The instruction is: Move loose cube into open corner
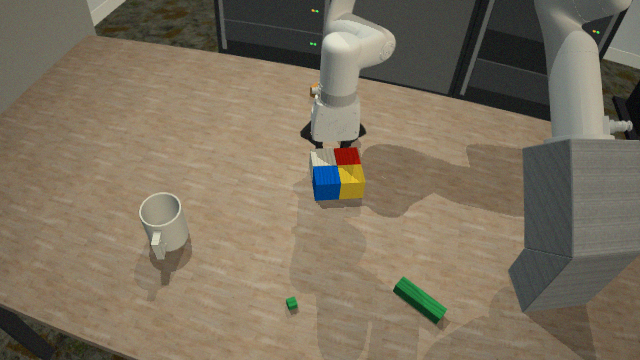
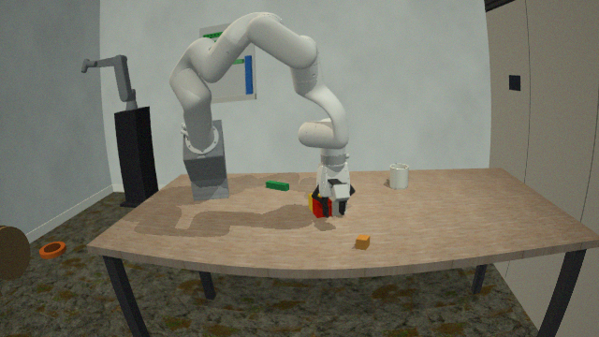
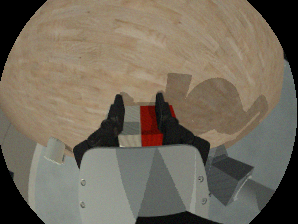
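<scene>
The loose cube is set among the four cubes (image 1: 326, 183) (image 2: 322, 207) (image 3: 150, 120); which one it is cannot be told. Just beside the group, the gripper (image 1: 332, 145) (image 2: 334, 211) (image 3: 139, 101) is parted partway, gripping nothing. Farther from the group, a green bar (image 1: 419, 300) (image 2: 277, 185) is laid, and a white mug (image 1: 167, 225) (image 2: 399, 177) is stood well apart.

The table (image 1: 240, 110) (image 2: 421, 225) (image 3: 85, 55) looks like matt wood, the mug (image 1: 167, 225) (image 2: 399, 177) smooth, the claw's fingers dull black.

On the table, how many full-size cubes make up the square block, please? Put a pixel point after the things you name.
4: blue cube (image 1: 326, 183) front left, yellow cube (image 1: 352, 181) (image 2: 311, 202) front right, white cube (image 1: 324, 157) (image 3: 130, 140) back left, red cube (image 1: 347, 156) (image 2: 319, 209) (image 3: 151, 139) back right, in the top view.
</scene>
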